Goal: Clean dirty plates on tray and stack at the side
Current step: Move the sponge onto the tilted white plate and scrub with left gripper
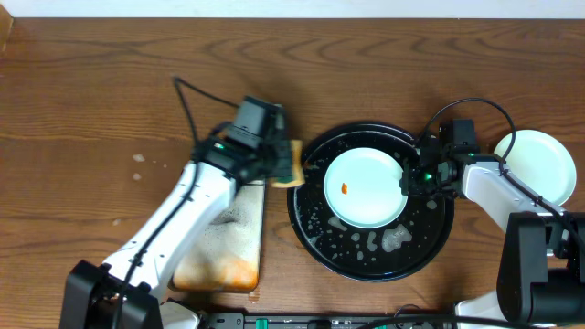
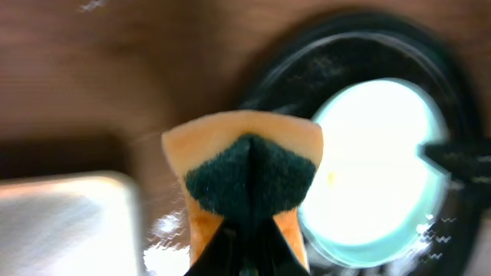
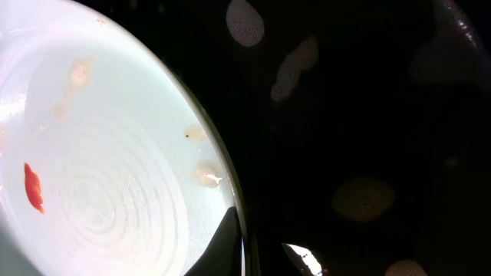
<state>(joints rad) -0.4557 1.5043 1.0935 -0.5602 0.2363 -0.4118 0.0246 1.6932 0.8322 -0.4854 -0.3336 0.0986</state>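
Observation:
A pale mint plate (image 1: 366,187) with a small orange smear (image 1: 345,188) lies on the round black tray (image 1: 315,228). My right gripper (image 1: 407,180) is shut on this plate's right rim. In the right wrist view one dark finger (image 3: 222,241) lies on the plate (image 3: 100,153) and the other sits outside the rim over the tray (image 3: 368,115). My left gripper (image 1: 285,163) is shut on a yellow sponge (image 1: 291,166) with a dark green scouring face (image 2: 249,172), just left of the tray's rim (image 2: 276,84). A second pale plate (image 1: 539,166) rests on the table at the far right.
A rectangular metal tray (image 1: 224,247) with orange stains lies under my left arm, left of the black tray. Soapy blobs and water drops (image 1: 393,239) spot the black tray's near side. Wet patches (image 1: 139,160) mark the wooden table to the left.

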